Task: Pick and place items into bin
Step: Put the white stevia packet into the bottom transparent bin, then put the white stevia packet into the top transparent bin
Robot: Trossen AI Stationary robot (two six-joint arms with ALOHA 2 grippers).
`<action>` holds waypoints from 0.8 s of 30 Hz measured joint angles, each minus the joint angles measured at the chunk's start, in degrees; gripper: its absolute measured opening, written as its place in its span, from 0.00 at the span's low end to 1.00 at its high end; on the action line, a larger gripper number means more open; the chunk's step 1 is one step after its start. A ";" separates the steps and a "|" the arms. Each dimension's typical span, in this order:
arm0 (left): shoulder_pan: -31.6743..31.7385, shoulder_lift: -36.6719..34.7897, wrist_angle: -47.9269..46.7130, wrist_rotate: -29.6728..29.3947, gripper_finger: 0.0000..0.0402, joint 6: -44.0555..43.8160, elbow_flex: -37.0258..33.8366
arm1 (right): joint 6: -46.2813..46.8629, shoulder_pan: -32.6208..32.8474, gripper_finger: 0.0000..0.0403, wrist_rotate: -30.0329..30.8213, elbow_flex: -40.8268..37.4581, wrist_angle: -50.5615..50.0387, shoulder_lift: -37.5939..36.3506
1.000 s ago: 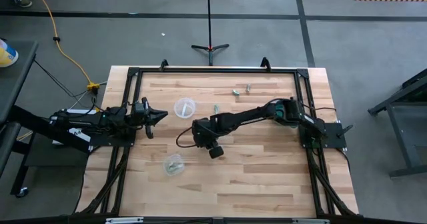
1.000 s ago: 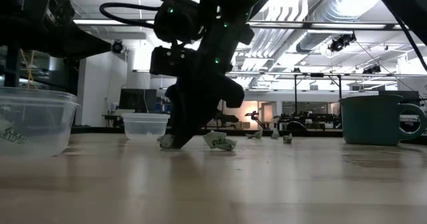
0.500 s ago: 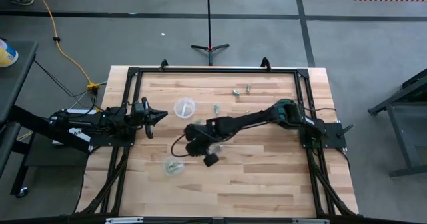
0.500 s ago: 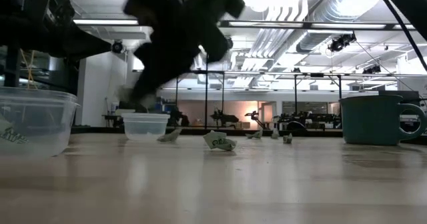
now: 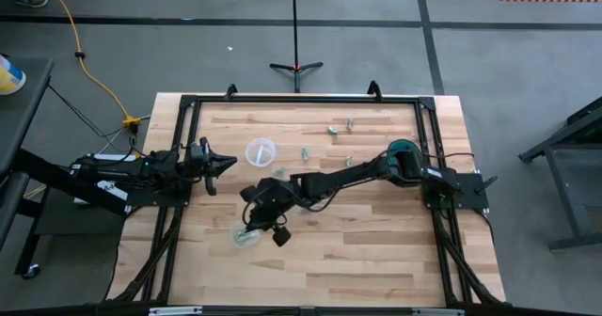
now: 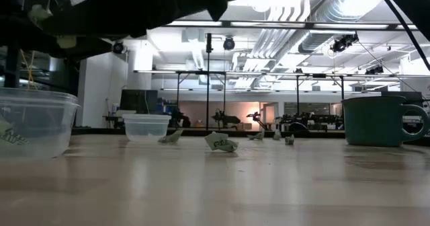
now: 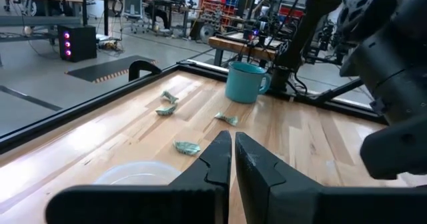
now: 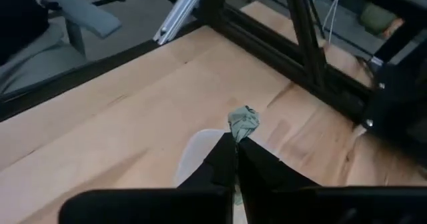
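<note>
The items are small crumpled pale green pieces. Several lie on the table's far half [image 5: 332, 130], [image 5: 305, 151], and they also show in the low view [image 6: 220, 142]. One piece [image 8: 243, 123] sits in my right gripper [image 8: 235, 139], which is shut on it. That gripper hangs over the near clear cup [image 5: 246, 233], whose rim [image 8: 197, 151] shows beneath the fingers. More pieces lie inside this cup. A second clear cup [image 5: 261, 151] stands farther back. My left gripper [image 5: 224, 163] waits, slightly open, at the table's left side [image 7: 232, 151]. My right gripper pinches one crumpled green piece [image 8: 245, 121] between its two fingertips. The piece sticks out beyond the tips. The fingers slant downward from the table's right side. The piece is lifted clear of the table, above the near clear cup.
A teal mug [image 6: 376, 120] stands at the table's right side near the right arm's base. A black frame rail [image 5: 301, 100] runs around the table. Bare wood [image 5: 376, 250] lies along the near right part.
My right gripper rose from the table's middle, where its fingers stood down on a piece, and carried the piece toward the near left. It now hangs above the near clear cup. The other pieces stayed where they were.
</note>
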 joint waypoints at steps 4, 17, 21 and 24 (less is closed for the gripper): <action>0.01 0.10 0.00 0.00 0.14 -0.01 0.00 | 0.58 0.19 0.05 1.42 -0.06 1.94 1.27; 0.01 0.23 0.00 0.00 0.14 -0.01 0.00 | 5.30 -0.10 0.39 14.89 0.97 -15.79 -1.46; 0.01 0.23 0.01 0.00 0.14 0.01 -0.02 | 12.01 -1.23 0.43 22.67 1.95 -34.33 -4.13; 0.01 0.23 0.00 0.00 0.14 -0.01 0.00 | 17.13 -1.93 0.44 20.88 1.69 -45.98 -4.22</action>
